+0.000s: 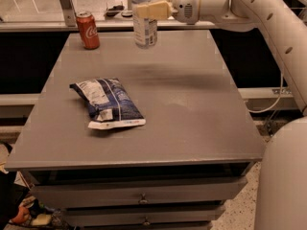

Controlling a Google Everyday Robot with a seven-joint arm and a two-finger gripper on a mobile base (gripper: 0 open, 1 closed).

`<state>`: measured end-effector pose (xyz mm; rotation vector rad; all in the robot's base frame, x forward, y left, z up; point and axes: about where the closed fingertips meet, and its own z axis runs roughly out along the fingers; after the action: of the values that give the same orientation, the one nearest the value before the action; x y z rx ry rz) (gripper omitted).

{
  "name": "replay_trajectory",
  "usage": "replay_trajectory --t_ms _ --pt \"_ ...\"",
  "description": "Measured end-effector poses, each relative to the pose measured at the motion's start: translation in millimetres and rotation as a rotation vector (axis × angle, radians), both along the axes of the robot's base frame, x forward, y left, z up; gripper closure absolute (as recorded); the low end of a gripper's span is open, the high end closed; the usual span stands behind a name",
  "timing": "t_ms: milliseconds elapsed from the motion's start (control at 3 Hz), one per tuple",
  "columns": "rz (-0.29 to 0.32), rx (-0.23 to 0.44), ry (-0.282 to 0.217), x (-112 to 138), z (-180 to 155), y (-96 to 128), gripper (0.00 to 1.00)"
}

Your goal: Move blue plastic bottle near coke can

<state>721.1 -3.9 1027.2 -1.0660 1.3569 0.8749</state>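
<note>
Bench: you are looking down on a grey flat-topped bench (192,109) with two grey drawers (141,195) in its front, each with a small knob.
Background: behind the far edge of the bench runs a pale ledge (33,26), with dark space beneath it on both sides.
Arm: the white jointed arm (268,18) reaches in from your upper right, and the robot's white base (285,176) fills the lower right corner.
Claw: the cream-coloured claw (145,6) sits over the far edge of the bench, a little left of centre, and is clamped on the bottle's upper part. One finger (154,8) lies across the side facing you.
Bottle: the clear bluish plastic bottle (145,31) with a white-blue label stands upright in that grip. Its bottom is clear of the bench.
Can: the small red coke can (88,30) with a silver top stands upright at the far left corner, left of the bottle with a clear gap between them.
Bag: a blue-and-white snack bag (108,103) lies flat on the left half of the bench, well apart from both the can and the bottle.
</note>
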Motion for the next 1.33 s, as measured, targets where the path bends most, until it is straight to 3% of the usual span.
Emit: replay_trajectory --t_ms 333,1333 --pt "0.000 0.000 0.000 0 0 0 1.00" --pt "-0.063 -0.027 0.030 65 -3 24 1.00"
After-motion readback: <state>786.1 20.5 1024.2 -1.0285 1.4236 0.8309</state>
